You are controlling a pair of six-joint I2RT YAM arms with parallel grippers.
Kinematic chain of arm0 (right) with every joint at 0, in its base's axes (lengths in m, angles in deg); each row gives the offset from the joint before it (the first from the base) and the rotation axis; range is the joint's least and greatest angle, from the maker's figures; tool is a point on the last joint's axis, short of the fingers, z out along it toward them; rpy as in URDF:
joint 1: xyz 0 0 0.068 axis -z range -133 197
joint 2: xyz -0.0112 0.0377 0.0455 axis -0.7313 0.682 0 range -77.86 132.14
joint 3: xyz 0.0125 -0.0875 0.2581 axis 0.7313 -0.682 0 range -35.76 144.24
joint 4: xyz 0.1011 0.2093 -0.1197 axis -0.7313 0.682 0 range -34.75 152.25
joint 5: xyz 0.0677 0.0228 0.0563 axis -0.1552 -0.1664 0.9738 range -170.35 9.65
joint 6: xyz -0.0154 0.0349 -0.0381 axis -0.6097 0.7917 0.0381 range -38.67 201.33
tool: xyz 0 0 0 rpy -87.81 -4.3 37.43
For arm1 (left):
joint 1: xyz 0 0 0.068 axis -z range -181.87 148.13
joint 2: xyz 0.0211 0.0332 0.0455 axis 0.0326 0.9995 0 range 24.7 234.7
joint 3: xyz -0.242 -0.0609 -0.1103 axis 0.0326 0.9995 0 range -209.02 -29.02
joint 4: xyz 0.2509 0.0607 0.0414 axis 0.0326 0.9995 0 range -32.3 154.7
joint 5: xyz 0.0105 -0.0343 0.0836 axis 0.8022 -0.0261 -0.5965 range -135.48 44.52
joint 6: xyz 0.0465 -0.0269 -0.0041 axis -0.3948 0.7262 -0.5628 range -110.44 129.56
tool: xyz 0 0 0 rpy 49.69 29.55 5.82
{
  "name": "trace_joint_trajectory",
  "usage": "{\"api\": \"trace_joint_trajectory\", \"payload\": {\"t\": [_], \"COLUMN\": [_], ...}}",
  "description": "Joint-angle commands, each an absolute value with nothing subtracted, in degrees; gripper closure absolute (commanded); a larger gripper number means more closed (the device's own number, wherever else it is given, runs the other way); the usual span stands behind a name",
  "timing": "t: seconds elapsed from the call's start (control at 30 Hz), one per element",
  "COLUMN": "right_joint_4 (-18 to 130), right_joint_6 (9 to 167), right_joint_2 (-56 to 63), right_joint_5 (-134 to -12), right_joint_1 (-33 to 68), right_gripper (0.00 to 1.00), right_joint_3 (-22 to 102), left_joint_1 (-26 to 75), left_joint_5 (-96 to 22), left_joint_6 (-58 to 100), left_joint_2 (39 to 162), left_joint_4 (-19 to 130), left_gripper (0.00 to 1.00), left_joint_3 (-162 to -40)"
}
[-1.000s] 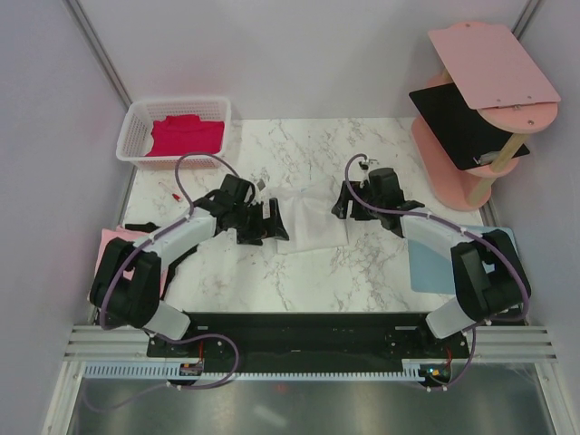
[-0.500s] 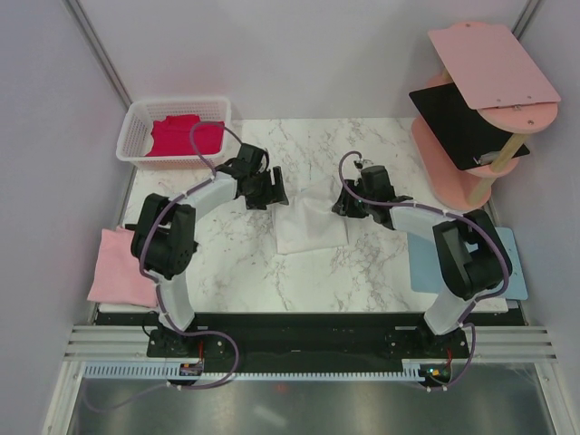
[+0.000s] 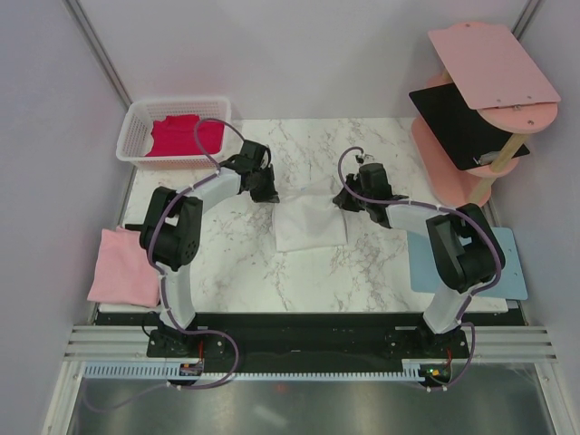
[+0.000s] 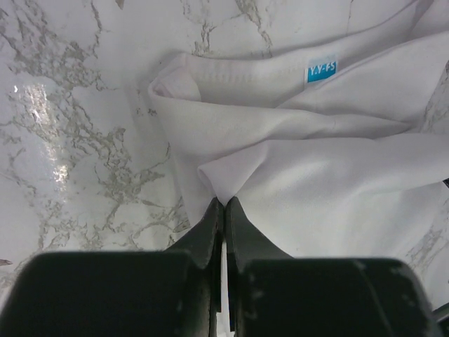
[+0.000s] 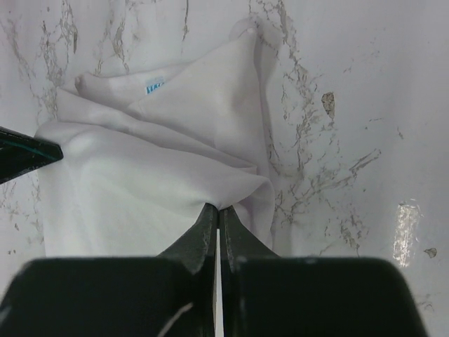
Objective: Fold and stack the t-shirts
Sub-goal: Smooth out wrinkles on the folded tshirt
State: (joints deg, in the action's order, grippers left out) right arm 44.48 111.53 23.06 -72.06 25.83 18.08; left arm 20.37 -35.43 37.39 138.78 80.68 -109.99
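The white t-shirt [image 3: 310, 219] lies half folded and rumpled in the middle of the marble table. My left gripper [image 3: 269, 193] is at its far left corner, shut on a pinch of white cloth [image 4: 224, 202]. My right gripper [image 3: 343, 201] is at the far right corner, shut on a fold of the same shirt [image 5: 219, 208]. A blue collar tag [image 4: 321, 69] shows near the shirt's far edge. A light pink t-shirt [image 3: 122, 267] lies folded at the near left. A magenta-red t-shirt [image 3: 181, 136] fills the white basket [image 3: 129, 136]. A black t-shirt [image 3: 462, 122] rests on the pink shelf.
The pink shelf [image 3: 494, 68] with its round boards stands at the far right. A light-blue mat [image 3: 507, 276] lies at the near right, partly under the right arm. The basket stands at the far left corner. Grey walls close both sides.
Both arms stretched away from me to the white shirt's far corners. Both grippers went from wide open to shut on the cloth. The left arm no longer covers the pink shirt.
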Motion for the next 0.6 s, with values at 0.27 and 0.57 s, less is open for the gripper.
{"api": "trace_joint_trajectory", "payload": {"t": [0.27,0.57], "right_joint_4": [39.2,40.7], "right_joint_6": [110.7,113.1], "right_joint_2": [19.9,30.4], "right_joint_5": [-77.4,-81.6], "right_joint_1": [25.5,25.9], "right_gripper": [0.99,0.98], "right_joint_3": [19.5,28.4], "left_joint_1": [18.9,16.8], "left_joint_5": [-38.2,-35.9], "left_joint_6": [36.1,35.8], "left_joint_2": [133.9,141.2], "left_joint_4": [78.3,77.7], "left_gripper": [0.98,0.98], "left_joint_3": [-112.1,-118.8]}}
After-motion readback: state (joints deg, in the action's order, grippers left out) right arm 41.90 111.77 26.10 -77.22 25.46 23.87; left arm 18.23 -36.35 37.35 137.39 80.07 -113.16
